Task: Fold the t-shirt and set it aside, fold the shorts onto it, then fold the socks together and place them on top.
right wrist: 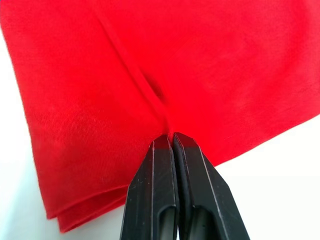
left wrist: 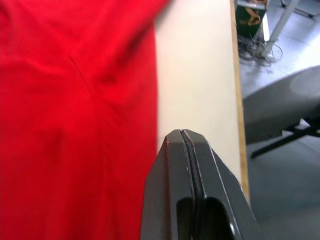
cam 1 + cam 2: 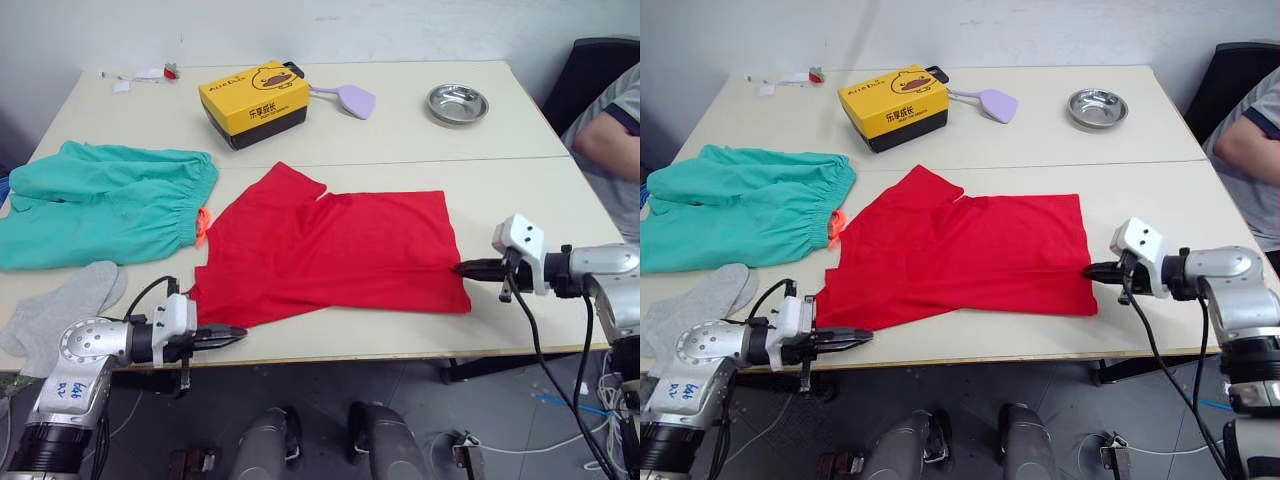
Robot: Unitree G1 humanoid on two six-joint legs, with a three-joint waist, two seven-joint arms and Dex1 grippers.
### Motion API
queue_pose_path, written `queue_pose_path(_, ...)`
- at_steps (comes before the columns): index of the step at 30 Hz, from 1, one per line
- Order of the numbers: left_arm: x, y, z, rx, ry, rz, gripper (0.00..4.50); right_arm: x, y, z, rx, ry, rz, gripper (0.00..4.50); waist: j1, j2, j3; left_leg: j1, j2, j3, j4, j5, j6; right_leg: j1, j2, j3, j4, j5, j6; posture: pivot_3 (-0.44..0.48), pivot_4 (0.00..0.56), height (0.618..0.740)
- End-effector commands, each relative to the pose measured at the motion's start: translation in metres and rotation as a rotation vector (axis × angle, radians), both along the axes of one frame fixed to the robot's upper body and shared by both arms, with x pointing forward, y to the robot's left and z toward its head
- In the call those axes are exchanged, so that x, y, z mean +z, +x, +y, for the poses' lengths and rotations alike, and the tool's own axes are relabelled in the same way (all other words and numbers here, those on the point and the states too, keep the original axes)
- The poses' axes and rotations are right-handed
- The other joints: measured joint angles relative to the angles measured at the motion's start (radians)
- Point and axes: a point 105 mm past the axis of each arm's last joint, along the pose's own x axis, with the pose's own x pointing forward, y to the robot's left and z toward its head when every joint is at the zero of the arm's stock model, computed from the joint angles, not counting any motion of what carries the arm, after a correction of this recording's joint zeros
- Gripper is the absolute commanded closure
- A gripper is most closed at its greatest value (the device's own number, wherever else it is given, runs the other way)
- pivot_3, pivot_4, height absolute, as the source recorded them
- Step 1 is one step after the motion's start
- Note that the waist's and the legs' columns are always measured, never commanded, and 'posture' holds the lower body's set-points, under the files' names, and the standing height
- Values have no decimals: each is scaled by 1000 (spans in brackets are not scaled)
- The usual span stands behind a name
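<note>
Pinching the plain bright red cloth t-shirt edge in closed fingers, the right gripper should be lifting slowly; the left gripper is sitting closed, empty, nearby.

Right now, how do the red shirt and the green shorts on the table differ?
The t-shirt is bright red and partly folded, lying mid-table by the front edge; the shorts are teal, spread flat to the robot's left. The right tool pinches the t-shirt's edge; nothing touches the shorts. The shorts show an orange drawstring. Both are cloth.
</note>
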Motion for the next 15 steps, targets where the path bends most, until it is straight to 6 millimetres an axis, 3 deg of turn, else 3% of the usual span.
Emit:
queue_pose_path(1, 1, -2, 3, -9, 25, -15, 4500, 9, 4, -3, 13, -33, -35, 4447, 1, 0, 0, -1, 0, 0, 0, 0, 0, -1, 0, 0, 0, 0, 0, 0, 150, 740)
queue_pose_path(15, -5, -6, 9, 6, 42, 8, 4500, 14, 23, 9, 70, -56, -119, 4447, -2, 0, 0, -3, 0, 0, 0, 0, 0, -3, -1, 0, 1, 0, 0, 0, 150, 740)
